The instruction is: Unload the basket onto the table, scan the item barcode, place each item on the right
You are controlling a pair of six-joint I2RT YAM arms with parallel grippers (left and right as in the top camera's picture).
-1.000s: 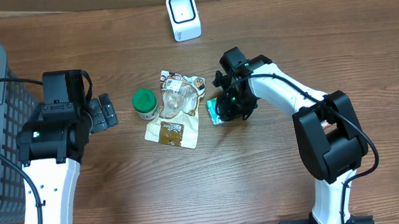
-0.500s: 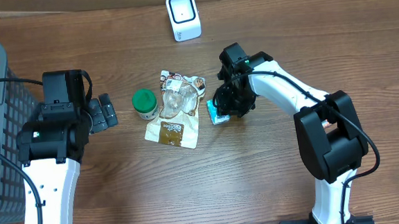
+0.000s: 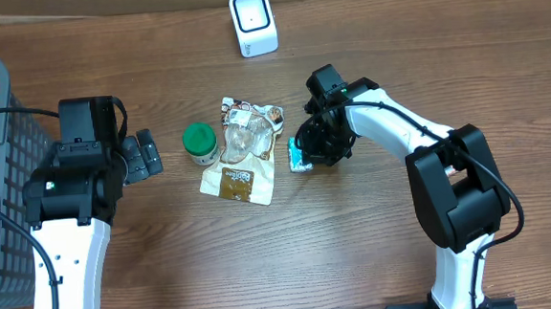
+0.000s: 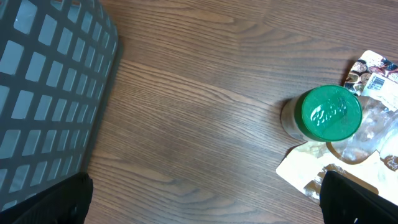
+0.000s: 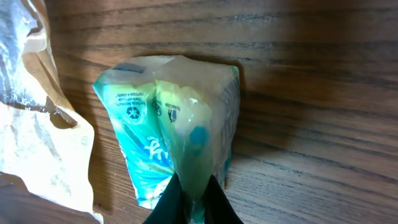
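My right tool (image 5: 193, 200), half spread a second ago, now pinches the crinkly teal plastic packet (image 5: 166, 134) at the wood-grain table's (image 3: 358, 245) middle, beside a glossy clear bag (image 5: 37, 124); my left tool (image 3: 143, 155) gapes wide.

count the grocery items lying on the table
4: jar with a green lid at left, clear and tan bag beside it, small teal packet at right, pinched by the right fingers, and another item partly hidden under the right arm. Something under the bag could be hidden.
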